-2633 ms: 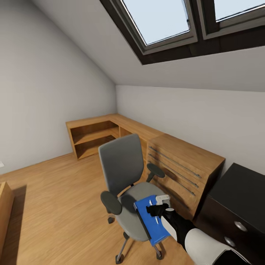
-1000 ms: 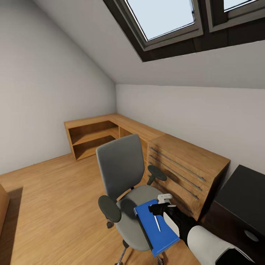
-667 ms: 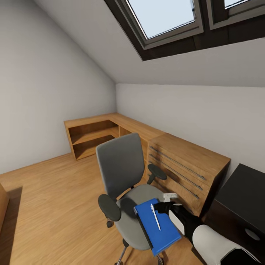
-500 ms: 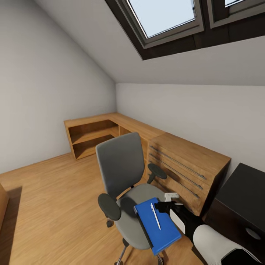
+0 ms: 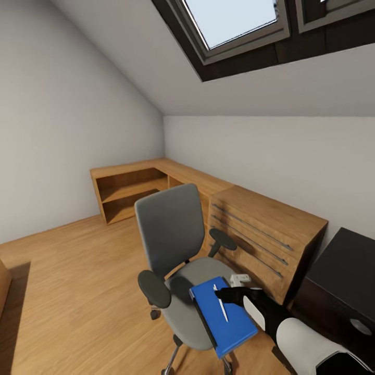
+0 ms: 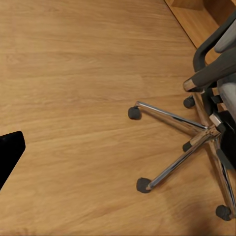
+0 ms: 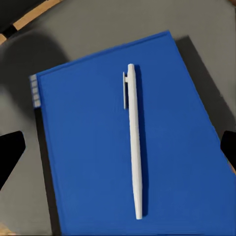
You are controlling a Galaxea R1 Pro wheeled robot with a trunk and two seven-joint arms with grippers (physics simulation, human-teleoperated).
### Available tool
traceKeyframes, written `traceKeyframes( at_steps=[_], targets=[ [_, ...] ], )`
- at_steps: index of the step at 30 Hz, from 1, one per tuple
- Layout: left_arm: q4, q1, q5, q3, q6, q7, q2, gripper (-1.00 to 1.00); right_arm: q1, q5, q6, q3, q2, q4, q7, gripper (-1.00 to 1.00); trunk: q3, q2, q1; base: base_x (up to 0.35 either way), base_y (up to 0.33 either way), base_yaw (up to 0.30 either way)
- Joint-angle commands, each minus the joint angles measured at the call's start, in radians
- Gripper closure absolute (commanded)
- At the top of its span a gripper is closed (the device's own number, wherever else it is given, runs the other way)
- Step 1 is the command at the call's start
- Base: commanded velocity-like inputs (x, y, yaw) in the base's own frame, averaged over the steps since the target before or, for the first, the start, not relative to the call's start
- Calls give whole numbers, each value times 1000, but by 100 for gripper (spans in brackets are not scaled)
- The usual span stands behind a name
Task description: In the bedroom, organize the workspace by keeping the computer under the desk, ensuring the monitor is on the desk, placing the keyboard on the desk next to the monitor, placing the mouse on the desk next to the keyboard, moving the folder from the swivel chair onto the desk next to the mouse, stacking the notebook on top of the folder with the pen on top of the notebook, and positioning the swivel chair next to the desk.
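Over the folder [image 7: 128,162], spread right fingers [image 7: 10,150] straddle the pen [image 7: 133,147].

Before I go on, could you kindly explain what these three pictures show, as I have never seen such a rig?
They are simulator renders from a wheeled robot with two arms. The large picture comes from its head camera: an attic bedroom with a grey swivel chair, on whose seat lies a blue folder with a white pen on top. The right gripper hovers open over the pen, holding nothing. The right wrist camera looks straight down on that pen and folder. The left wrist camera sees the wooden floor and the chair's chrome base.
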Motion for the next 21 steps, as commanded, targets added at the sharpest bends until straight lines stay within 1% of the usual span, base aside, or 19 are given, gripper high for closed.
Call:
traceKeyframes(
  at_steps=[1, 3, 8, 21],
  targets=[
    [0, 0, 10, 0, 0, -6, 0, -100, 0, -3, 9, 3, -8, -2, 16, -100, -4, -8, 4, 0, 0, 0],
    [0, 0, 10, 0, 0, -6, 0, -100, 0, -3, 13, -2, -16, -2, 31, -100, -10, -22, 12, 0, 0, 0],
    [0, 0, 10, 0, 0, -6, -1, -100, 0, -3, 16, -12, -22, -2, 40, -100, -26, -57, 31, 0, 0, 0],
    [0, 0, 10, 0, 0, -6, -1, -100, 0, -3, 16, -14, -21, -2, 41, -100, -67, -148, 81, 0, 0, 0]
  ],
)
